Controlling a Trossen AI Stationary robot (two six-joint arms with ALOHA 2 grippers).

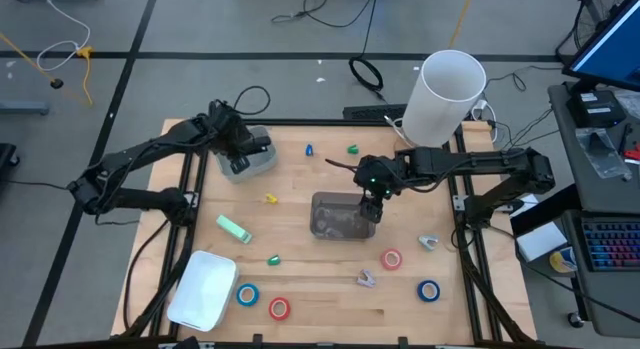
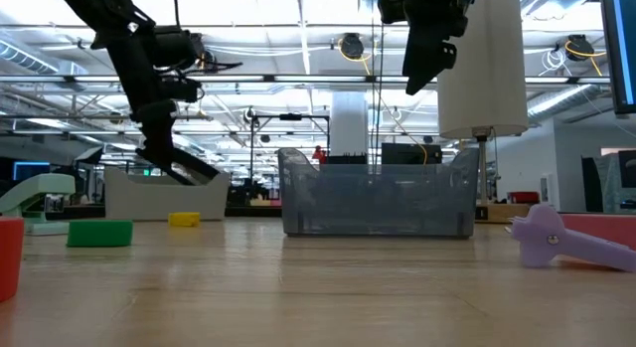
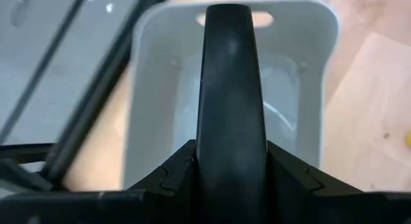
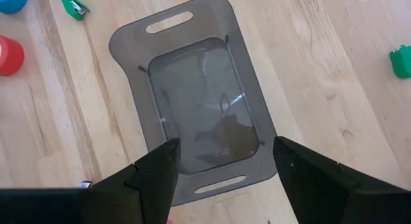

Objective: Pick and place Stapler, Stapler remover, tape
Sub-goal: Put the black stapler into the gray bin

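Here, a wooden table [image 1: 320, 279] is seen from above, with two dark robot arms reaching in from either side. The right gripper [image 1: 372, 211] is held above a smoky transparent bin [image 1: 336, 216] near the middle of the table; its fingers [image 4: 148, 176] are spread wide apart and nothing is held between them, and the bin's floor is seen bare through the gap. The left gripper [image 1: 238, 149] is positioned over a pale grey bin [image 1: 252, 159] at the far left part of the table. Something dark and rounded is seen between its fingers in the left wrist view, but what it is cannot be told, though the fingers are closed on it. The mint-green stapler [image 1: 233, 229] is lying on the table toward the left, between the grey bin and a white tray [image 1: 203, 289] at the near left corner. The tape rolls are scattered along the near side: a blue roll [image 1: 247, 295] and a red roll [image 1: 279, 308] just beside the tray, another red roll [image 1: 391, 259] and another blue roll [image 1: 428, 290] toward the right. A small lilac staple remover [image 1: 366, 279] is lying between these pairs. A white cylinder [image 1: 444, 97] is standing at the far right edge.
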